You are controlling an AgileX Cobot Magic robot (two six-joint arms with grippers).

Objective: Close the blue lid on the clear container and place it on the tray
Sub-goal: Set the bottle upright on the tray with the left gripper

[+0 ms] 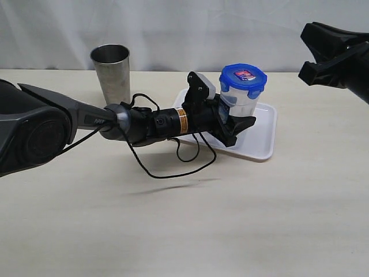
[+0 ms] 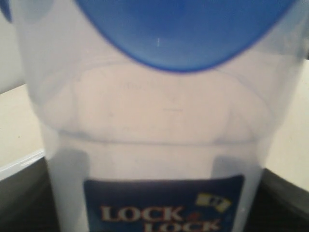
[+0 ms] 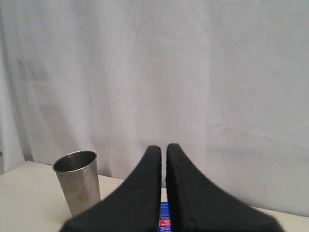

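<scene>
Exterior view is showing my left claw (image 1: 235, 120) clasping the tall clear plastic container (image 1: 242, 99), blue snap-flap lid (image 1: 243, 75) on, on the white rectangular tray (image 1: 262, 138), so backing out carelessly is risking toppling it.

Left end effector (image 1: 237, 115) grips clear container (image 1: 243, 97) on tray (image 1: 263, 142).

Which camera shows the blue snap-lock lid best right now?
The exterior view: the rounded-square blue plastic lid shows whole, sitting on the clear plastic container. The left wrist view catches only a blurred blue edge; the right wrist view only a sliver behind the right end effector.
</scene>
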